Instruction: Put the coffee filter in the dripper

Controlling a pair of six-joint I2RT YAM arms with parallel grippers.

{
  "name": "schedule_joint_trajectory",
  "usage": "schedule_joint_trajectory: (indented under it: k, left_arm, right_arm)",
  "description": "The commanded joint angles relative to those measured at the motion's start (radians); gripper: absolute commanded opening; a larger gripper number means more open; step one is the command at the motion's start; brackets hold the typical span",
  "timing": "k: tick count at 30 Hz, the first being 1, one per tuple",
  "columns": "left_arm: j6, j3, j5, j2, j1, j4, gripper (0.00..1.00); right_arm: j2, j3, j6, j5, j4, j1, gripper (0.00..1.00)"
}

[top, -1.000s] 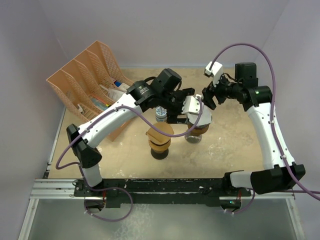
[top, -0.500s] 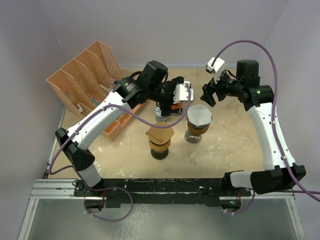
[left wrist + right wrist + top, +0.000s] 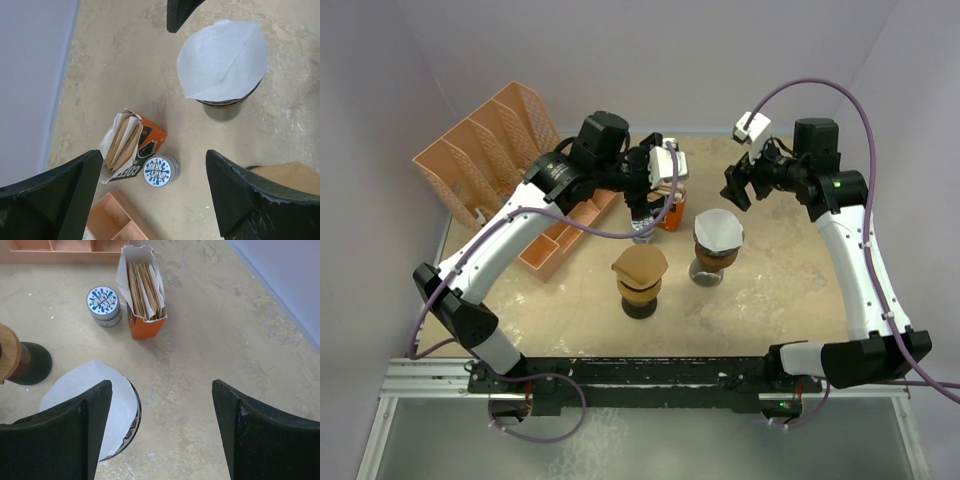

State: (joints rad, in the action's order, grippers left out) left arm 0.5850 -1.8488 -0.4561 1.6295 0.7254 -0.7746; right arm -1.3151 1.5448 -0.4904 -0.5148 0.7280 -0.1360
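The white coffee filter (image 3: 718, 230) sat across the mouth of the dripper (image 3: 225, 102), mid-table. The left gripper (image 3: 152, 152) and right gripper (image 3: 161, 385) hung above, both wide and empty. The orange filter box (image 3: 144, 292) and round tin (image 3: 104, 305) stood just behind.

LEFT WRIST: The coffee filter (image 3: 220, 60) blankets its dripper (image 3: 227, 102), leaving only a dark sliver of rim; the inside is hidden. The left tool (image 3: 152, 155) runs off the bottom edge, one finger (image 3: 260, 200) masking most of a brown-topped dripper (image 3: 282, 172). The peach organizer (image 3: 117, 220) is clipped to a corner, and a black shape (image 3: 179, 12) at the top edge is cut too short to identify.

RIGHT WRIST: The right tool (image 3: 161, 385) is likewise cropped. The organizer is a strip along the top, the brown-topped dripper is halved by the left edge, and a finger (image 3: 55, 440) covers part of the filter.

OVERHEAD: The left tool hides much of the tin (image 3: 642, 236), its lid print too small to read.
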Motion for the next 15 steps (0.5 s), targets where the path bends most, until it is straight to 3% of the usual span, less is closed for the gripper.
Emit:
schedule_joint_trajectory:
  k: [1, 6, 10, 15]
  left_arm:
    - [-0.075, 0.024, 0.016, -0.069, -0.035, 0.108, 0.85]
    - [-0.141, 0.083, 0.103, -0.106, -0.076, 0.190, 0.88]
    - [-0.214, 0.129, 0.205, -0.144, -0.122, 0.283, 0.96]
    - [-0.332, 0.214, 0.368, -0.202, -0.195, 0.420, 1.00]
  right_arm:
    - [0.019, 0.035, 0.042, 0.035, -0.068, 0.006, 0.84]
    - [0.006, 0.039, 0.079, 0.101, -0.132, 0.007, 0.87]
    - [-0.008, 0.040, 0.127, 0.153, -0.217, 0.019, 0.99]
    - [-0.043, 0.055, 0.181, 0.208, -0.312, 0.055, 1.00]
